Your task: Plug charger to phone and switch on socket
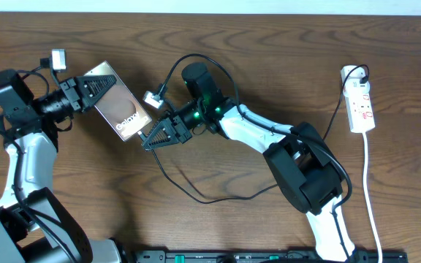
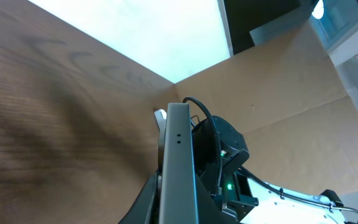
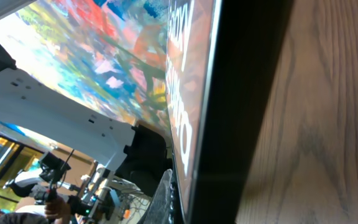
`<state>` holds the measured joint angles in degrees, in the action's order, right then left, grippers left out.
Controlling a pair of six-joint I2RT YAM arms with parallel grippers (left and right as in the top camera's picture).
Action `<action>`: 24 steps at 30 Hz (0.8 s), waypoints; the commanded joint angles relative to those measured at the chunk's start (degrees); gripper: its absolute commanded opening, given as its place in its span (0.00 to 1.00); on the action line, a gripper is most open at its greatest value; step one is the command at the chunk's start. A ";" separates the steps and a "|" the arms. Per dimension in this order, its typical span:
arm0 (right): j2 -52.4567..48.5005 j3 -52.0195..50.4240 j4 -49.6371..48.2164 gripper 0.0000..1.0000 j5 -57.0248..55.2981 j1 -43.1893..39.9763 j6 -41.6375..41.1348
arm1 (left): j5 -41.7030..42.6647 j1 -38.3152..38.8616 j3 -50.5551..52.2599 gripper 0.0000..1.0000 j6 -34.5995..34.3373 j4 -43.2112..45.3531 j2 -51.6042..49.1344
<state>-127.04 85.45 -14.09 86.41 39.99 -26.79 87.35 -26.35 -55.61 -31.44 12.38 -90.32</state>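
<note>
The phone [image 1: 123, 106] is pale with a brown oval and white lettering. It is held tilted above the table at centre left. My left gripper [image 1: 96, 85] is shut on its upper-left end; in the left wrist view the phone [image 2: 179, 155] stands edge-on between the fingers [image 2: 176, 208]. My right gripper [image 1: 148, 141] is at the phone's lower-right end. In the right wrist view one finger [image 3: 171, 196] lies against the screen [image 3: 185, 74], and the other is hidden. The thin black charger [image 1: 196, 196] loops from the socket [image 1: 362, 106] to under my right gripper. Its plug tip is in view.
The white socket lies at the far right with a black plug [image 1: 358, 73] at its top end and a white lead [image 1: 371, 190] running toward the front edge. My right arm [image 1: 298, 164] lies across the table centre. A brown cardboard wall [image 2: 278, 81] stands behind.
</note>
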 commanded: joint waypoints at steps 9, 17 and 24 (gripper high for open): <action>-0.04 0.79 -0.31 0.01 -2.12 0.28 -1.92 | 2.69 1.81 0.28 0.07 2.25 0.15 0.07; -0.04 0.79 -0.33 0.01 -2.10 -0.20 -2.58 | 2.69 2.69 0.28 0.07 3.65 0.17 0.07; -0.04 0.79 -0.33 0.01 -2.10 -0.66 -2.89 | 2.69 2.69 0.28 0.07 4.07 0.15 0.07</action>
<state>-127.04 85.43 -14.00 85.91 39.92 -28.75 87.13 -24.62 -55.61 -28.40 12.53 -90.32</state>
